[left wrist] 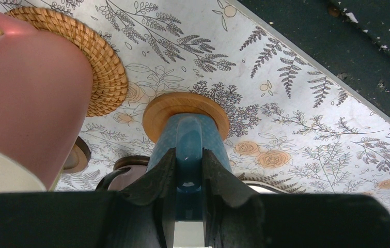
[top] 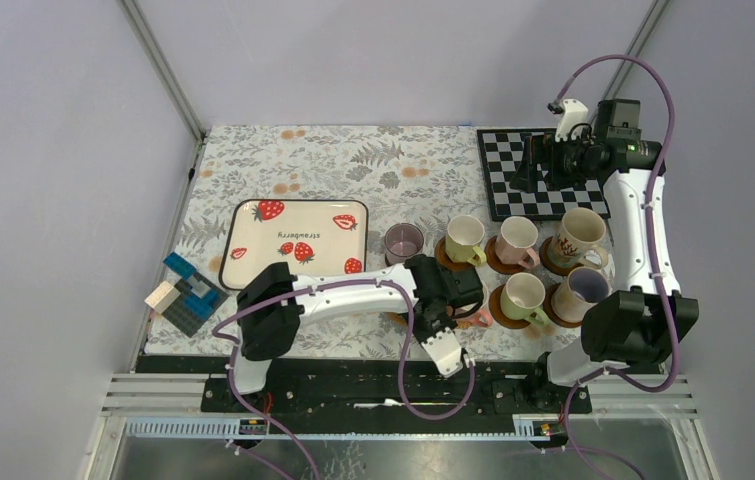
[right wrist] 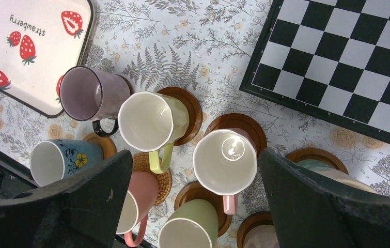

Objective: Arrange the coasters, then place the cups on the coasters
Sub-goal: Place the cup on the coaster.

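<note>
My left gripper (left wrist: 188,155) is shut on the handle of a blue cup (left wrist: 187,137), whose base sits at a light wooden coaster (left wrist: 185,109); whether it rests there I cannot tell. Beside it a pink cup (left wrist: 22,103) stands at a woven coaster (left wrist: 102,67). In the top view the left gripper (top: 443,312) hides the blue cup. My right gripper (right wrist: 195,155) hangs open high over the checkerboard, empty. In its view are a purple cup (right wrist: 87,93), a cream cup (right wrist: 149,121), a pink-handled cup (right wrist: 225,161) and a green cup (right wrist: 192,222), each on a brown coaster.
A strawberry-print tray (top: 298,240) lies left of the cups. The checkerboard mat (top: 538,185) is at the back right, under the right gripper (top: 538,160). Blue and white blocks (top: 188,292) sit at the table's left edge. The dark front rail (left wrist: 347,46) runs close to the blue cup.
</note>
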{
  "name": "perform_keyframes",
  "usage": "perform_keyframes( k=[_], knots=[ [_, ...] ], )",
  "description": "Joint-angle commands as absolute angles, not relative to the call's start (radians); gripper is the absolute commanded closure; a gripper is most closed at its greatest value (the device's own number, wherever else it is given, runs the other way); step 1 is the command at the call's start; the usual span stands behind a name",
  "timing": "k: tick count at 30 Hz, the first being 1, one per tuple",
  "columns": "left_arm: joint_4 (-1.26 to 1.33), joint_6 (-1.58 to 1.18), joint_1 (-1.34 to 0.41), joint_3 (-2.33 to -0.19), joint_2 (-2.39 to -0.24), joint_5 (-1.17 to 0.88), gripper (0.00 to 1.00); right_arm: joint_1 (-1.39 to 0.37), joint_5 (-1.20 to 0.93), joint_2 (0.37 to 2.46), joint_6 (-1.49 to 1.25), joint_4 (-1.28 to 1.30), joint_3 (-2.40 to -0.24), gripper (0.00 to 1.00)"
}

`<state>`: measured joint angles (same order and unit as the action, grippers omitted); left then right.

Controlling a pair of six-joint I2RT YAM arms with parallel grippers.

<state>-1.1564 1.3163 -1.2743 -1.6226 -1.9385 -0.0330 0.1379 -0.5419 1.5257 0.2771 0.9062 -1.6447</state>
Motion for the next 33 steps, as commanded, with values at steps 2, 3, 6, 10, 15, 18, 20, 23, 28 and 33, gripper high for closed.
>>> perform_keyframes(
  k=[2, 3, 6, 10, 15, 18, 20, 23, 28, 33],
  knots=[
    [-1.182, 1.347, -1.284, -1.663, -1.936, -0.049, 0.82, 0.142, -0.556, 1.473, 0.27, 0.892, -1.642, 0.0],
    [-1.183, 1.348, -1.285, -1.663, -1.937, -0.049, 0.79, 0.143, -0.555, 1.472, 0.271, 0.892, -1.643, 0.0],
    [-1.182, 1.347, -1.287, -1.663, -1.937, -0.051, 0.7, 0.143, -0.555, 1.468, 0.269, 0.894, -1.64, 0.0],
    [-1.184, 1.351, -1.292, -1.666, -1.935, -0.047, 0.66, 0.143, -0.555, 1.462, 0.27, 0.898, -1.634, 0.0],
    [-1.198, 1.335, -1.304, -1.676, -1.938, -0.029, 0.6, 0.143, -0.554, 1.457, 0.279, 0.906, -1.634, 0.0],
    [-1.2, 1.319, -1.315, -1.678, -1.933, -0.005, 0.55, 0.143, -0.557, 1.455, 0.283, 0.911, -1.632, 0.0],
    [-1.205, 1.306, -1.321, -1.681, -1.926, 0.016, 0.51, 0.143, -0.559, 1.452, 0.284, 0.912, -1.63, 0.0],
    [-1.209, 1.28, -1.325, -1.694, -1.917, 0.032, 0.49, 0.143, -0.565, 1.447, 0.281, 0.909, -1.626, 0.0],
    [-1.195, 1.231, -1.324, -1.7, -1.91, 0.032, 0.48, 0.143, -0.575, 1.443, 0.274, 0.902, -1.619, 0.0],
    [-1.164, 1.209, -1.324, -1.69, -1.908, 0.032, 0.48, 0.143, -0.577, 1.443, 0.27, 0.903, -1.629, 0.0]
  ],
)
